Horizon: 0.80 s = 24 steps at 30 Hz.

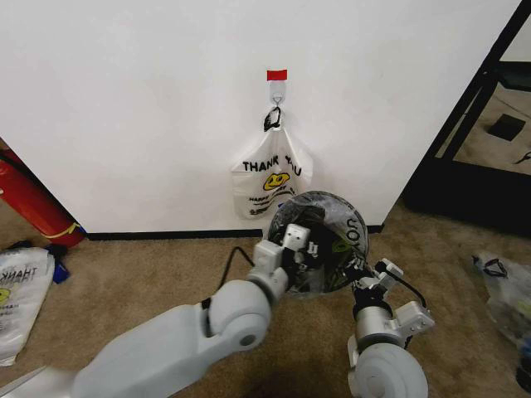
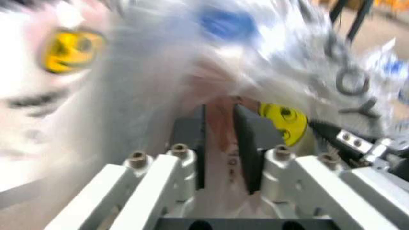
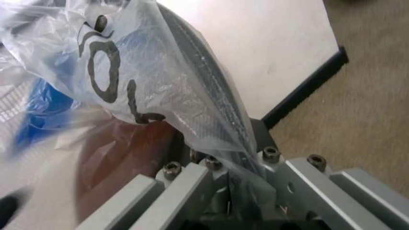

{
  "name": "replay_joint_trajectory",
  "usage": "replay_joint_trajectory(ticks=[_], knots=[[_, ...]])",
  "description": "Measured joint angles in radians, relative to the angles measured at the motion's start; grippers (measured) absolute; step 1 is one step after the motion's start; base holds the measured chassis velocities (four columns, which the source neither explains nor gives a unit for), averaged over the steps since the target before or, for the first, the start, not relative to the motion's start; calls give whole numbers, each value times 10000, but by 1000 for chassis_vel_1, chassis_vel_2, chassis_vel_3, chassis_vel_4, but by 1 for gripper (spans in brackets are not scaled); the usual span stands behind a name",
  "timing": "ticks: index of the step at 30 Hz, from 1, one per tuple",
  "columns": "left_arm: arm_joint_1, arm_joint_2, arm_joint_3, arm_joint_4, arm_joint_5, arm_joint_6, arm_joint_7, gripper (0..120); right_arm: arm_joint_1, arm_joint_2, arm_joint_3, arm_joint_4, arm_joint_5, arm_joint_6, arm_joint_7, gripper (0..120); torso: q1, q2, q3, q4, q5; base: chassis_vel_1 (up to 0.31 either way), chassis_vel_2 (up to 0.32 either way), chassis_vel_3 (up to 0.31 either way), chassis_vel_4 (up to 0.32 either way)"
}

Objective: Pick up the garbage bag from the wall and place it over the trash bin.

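From the head, the garbage bag (image 1: 332, 240) already drapes the trash bin (image 1: 311, 286) below the wall (image 1: 124, 99) hook.

Left wrist: left claw (image 2: 219, 143) slightly parted inside the bag; spread gently.

Right wrist: right claw (image 3: 236, 170) pinches film against the bin's rim; keep it clamped.

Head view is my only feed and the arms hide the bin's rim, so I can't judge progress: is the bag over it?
Observer: Yes, at the right tool: the bag drapes over the mesh rim of the bin there.
Operator: Is that tool holding the rim?
Observer: It is shut on rim and plastic together.
Operator: And the left tool?
Observer: The left tool is surrounded by the bag's plastic, beside a yellow smiley.
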Motion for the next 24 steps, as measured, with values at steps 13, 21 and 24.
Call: replay_joint_trajectory(ticks=[13, 21, 24], knots=[[5050, 981, -4428, -2354, 484, -1314, 1166, 67, 665, 235, 486, -643, 1874, -218, 589, 0, 0, 0, 0, 3, -1, 0, 0, 0, 0], [6805, 450, -4847, -2375, 1748, -2224, 1378, 94, 655, 560, 770, -780, 2365, -1390, 894, 0, 0, 0, -1, -2, 0, 0, 0, 0, 0], [7565, -85, -5055, -2213, 2812, -2751, 1492, 100, 876, 453, 792, -1135, 2500, -3891, 1228, 0, 0, 0, -1, 2, 3, 0, 0, 0, 0]])
